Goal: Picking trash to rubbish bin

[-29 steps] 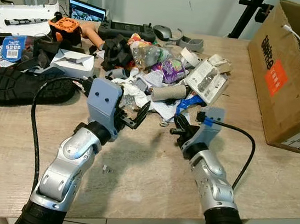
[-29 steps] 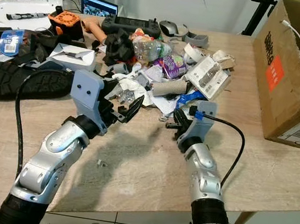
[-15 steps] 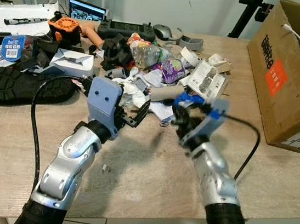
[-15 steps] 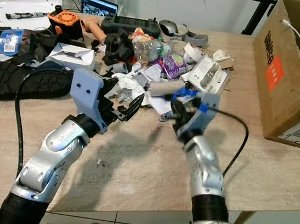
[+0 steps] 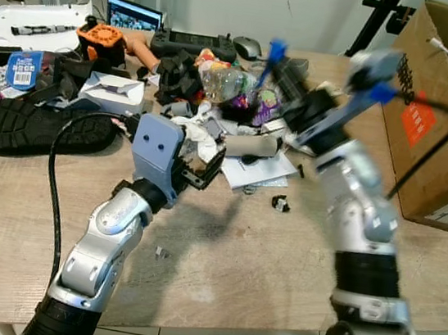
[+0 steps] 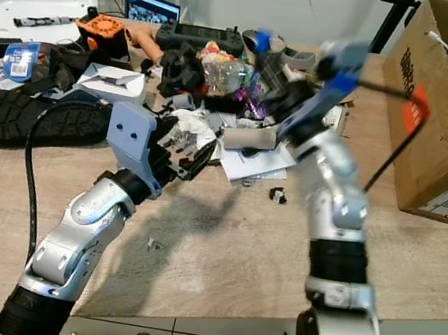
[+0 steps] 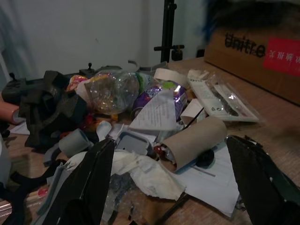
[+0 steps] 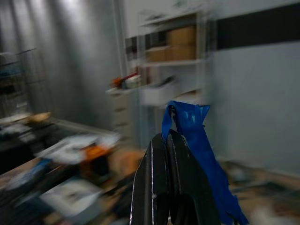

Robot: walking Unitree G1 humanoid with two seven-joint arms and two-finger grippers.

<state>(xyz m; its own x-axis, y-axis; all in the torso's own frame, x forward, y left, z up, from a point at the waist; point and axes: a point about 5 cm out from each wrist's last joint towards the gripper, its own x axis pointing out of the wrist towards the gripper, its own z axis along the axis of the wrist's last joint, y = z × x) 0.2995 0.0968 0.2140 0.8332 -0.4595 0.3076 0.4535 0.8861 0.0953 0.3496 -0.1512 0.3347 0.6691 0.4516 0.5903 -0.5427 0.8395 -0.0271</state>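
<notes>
Pinching a blue scrap (image 8: 197,154) between closed fingers (image 8: 157,187), the right gripper (image 5: 280,66) is raised above the trash pile (image 5: 239,112) at the back of the table (image 5: 227,267), scrap end sticking up past the fingertips. Right arm is lifted high, forearm angling up and back toward the pile, wrist blurred, its cable running just in front of the cardboard box (image 5: 446,114) standing on the table's right side.

Left gripper (image 5: 204,165) is hovering low at the near edge of the pile with fingers (image 7: 93,187) spread wide, holding nothing; a cardboard tube (image 7: 197,140), crumpled tissue (image 7: 140,171) and white paper sheet (image 7: 206,180) are lying between and just ahead of them. Left arm is reaching forward, elbow bent, over the table. A small black piece (image 5: 279,203) is lying on the table near the paper.
</notes>
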